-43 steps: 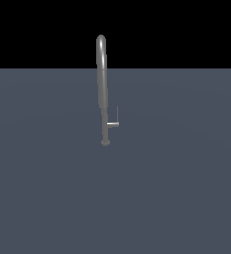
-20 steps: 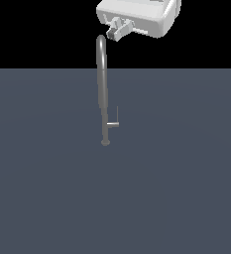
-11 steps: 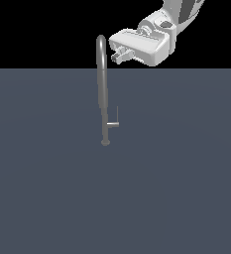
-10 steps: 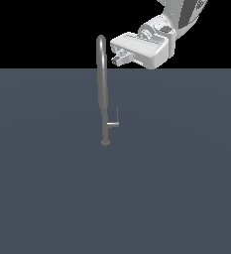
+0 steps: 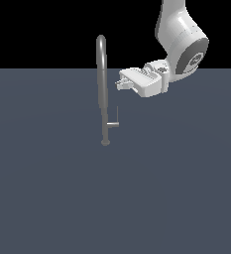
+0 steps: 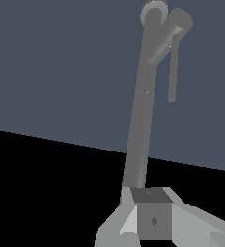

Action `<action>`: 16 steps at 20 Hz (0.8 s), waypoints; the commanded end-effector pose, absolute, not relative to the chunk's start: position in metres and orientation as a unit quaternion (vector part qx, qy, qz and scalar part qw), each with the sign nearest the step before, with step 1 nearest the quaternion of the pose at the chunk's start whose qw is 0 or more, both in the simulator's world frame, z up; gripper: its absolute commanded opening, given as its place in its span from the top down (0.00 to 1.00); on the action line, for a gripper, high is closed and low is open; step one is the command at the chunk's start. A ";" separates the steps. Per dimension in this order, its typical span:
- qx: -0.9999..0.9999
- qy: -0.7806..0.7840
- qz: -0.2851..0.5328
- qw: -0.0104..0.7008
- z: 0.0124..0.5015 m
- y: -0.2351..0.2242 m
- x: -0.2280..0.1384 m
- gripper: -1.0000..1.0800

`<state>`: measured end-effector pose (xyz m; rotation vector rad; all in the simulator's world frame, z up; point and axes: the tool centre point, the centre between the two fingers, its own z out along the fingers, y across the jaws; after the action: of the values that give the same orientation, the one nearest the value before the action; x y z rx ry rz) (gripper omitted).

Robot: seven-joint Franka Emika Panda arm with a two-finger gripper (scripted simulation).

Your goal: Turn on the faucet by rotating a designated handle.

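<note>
End effector lowered; faucet upright.

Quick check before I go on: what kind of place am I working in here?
Most likely a bare simulated test scene, not a real kitchen: a lone faucet with its handle stands on a flat, featureless grey surface under a black backdrop. There is no sink or counter. The pincer hangs beside the pipe.

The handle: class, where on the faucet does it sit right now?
In the exterior view the handle juts from the lower part of the faucet toward the exterior view's right, just above the round base and below the gripper.
</note>
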<state>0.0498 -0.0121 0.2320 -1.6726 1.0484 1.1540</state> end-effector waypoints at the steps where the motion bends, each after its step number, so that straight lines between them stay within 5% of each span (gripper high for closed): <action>1: -0.632 0.433 0.475 0.432 0.213 -0.012 0.057 1.00; 16: -0.519 0.481 0.518 0.481 0.149 -0.007 0.074 1.00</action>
<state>0.0729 -0.0073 0.1509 -1.2787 1.1704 1.2614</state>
